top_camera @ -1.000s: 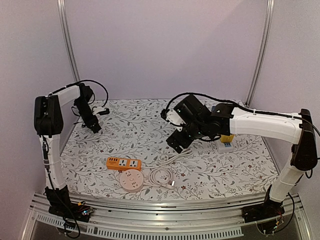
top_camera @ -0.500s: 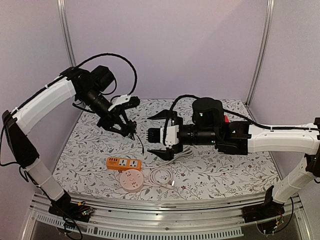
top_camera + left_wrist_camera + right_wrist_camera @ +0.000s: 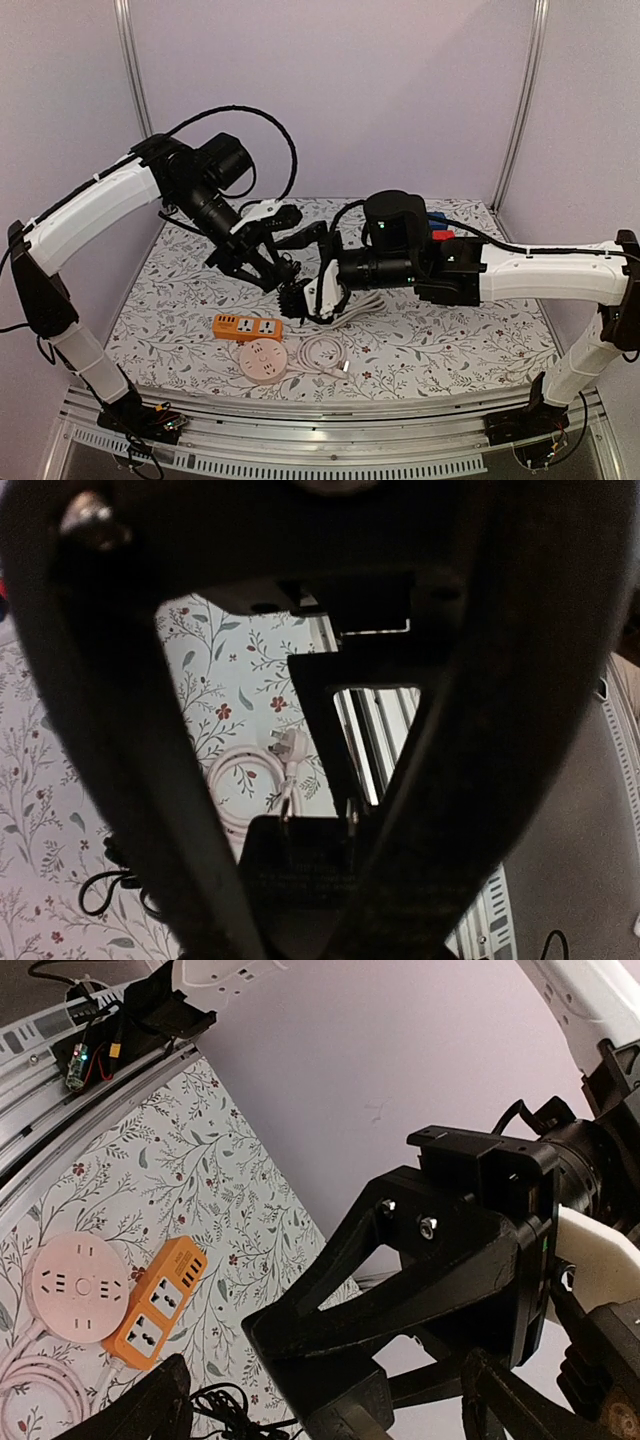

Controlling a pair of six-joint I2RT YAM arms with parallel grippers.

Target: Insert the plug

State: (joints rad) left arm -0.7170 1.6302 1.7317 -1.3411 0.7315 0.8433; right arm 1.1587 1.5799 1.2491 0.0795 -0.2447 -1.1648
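Note:
My left gripper (image 3: 272, 268) is shut on a black two-prong plug (image 3: 294, 297) and holds it above the mat's middle. In the left wrist view the plug (image 3: 312, 875) sits between the closed fingers, prongs pointing away. My right gripper (image 3: 306, 278) is open and empty, its fingers either side of the plug without touching it. In the right wrist view the left gripper (image 3: 400, 1260) and plug (image 3: 350, 1412) fill the centre. An orange power strip (image 3: 247, 326) and a round pink socket hub (image 3: 265, 360) lie on the mat below; both also show in the right wrist view: strip (image 3: 155, 1305), hub (image 3: 80, 1285).
A coiled white cable with a white plug (image 3: 322, 352) lies right of the pink hub; it also shows in the left wrist view (image 3: 262, 772). A black cable (image 3: 225, 1405) trails from the held plug. The metal front rail (image 3: 330, 410) borders the floral mat (image 3: 450, 330).
Both arms have swung from the back toward the mat's middle. Over the last half second the left gripper moved right and down with the plug, and the open right gripper closed in on it.

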